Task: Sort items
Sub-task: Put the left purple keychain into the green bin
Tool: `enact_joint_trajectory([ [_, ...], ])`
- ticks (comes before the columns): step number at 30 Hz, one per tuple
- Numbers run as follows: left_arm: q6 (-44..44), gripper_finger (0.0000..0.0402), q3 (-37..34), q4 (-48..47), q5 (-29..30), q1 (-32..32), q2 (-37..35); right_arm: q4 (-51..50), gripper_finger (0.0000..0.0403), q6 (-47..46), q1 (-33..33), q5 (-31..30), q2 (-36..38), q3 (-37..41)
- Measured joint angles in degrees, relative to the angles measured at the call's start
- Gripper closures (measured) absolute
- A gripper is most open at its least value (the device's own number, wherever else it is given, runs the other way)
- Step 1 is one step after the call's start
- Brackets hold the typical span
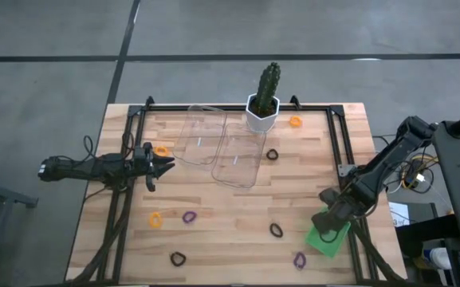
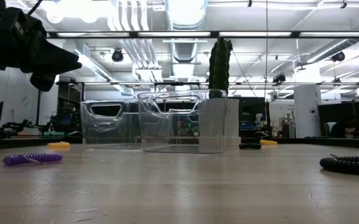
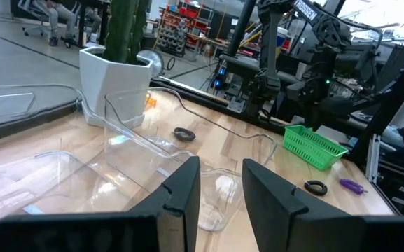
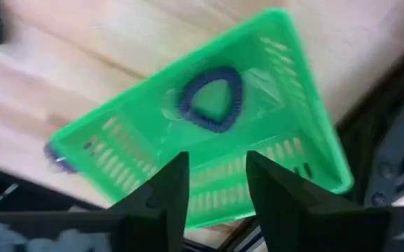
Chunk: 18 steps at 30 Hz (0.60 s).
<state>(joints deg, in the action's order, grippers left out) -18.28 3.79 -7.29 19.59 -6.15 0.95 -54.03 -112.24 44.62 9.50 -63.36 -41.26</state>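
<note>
Just below my right hand [image 4: 212, 183], its fingers parted and empty, a coiled purple loop [image 4: 211, 98] lies pulled into a rounded triangle inside the green tray [image 4: 124, 143] at the bench edge.

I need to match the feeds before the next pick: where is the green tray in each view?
High: green tray at the table's right front edge, under the right gripper.
Low: not in it.
Left wrist: far side, beyond the clear trays.
Right wrist: fills the picture, purple loop inside.
Shared landmark: cactus.
</note>
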Motion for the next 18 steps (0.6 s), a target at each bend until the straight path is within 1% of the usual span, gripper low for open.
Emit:
enact_joint_trajectory([
  [1,0.0,0.03,0.0,0.0,0.0,0.0,0.0,0.8,0.0257,1.4,0.0,-1.8,0.1,-0.6],
  [3,0.0,0.03,0.0,0.0,0.0,0.0,0.0,3.8,0.0252,5.2,0.0,-8.2,0.3,-2.5],
  [7,0.0,0.03,0.0,0.0,0.0,0.0,0.0,8.4,0.0255,14.0,-0.6,-25.2,-0.1,-7.4],
  [9,0.0,0.03,0.0,0.0,0.0,0.0,0.0,10.3,0.0259,20.3,-1.0,-32.5,-0.9,-9.8],
  [13,-0.3,0.03,-0.1,0.8,0.0,0.0,0.1,10.3,0.0271,31.2,-1.4,-46.7,-2.5,-14.2],
  [18,-0.5,0.03,-0.3,3.5,0.0,0.0,0.4,8.7,0.0283,43.9,-2.0,-60.7,-2.7,-16.8],
])
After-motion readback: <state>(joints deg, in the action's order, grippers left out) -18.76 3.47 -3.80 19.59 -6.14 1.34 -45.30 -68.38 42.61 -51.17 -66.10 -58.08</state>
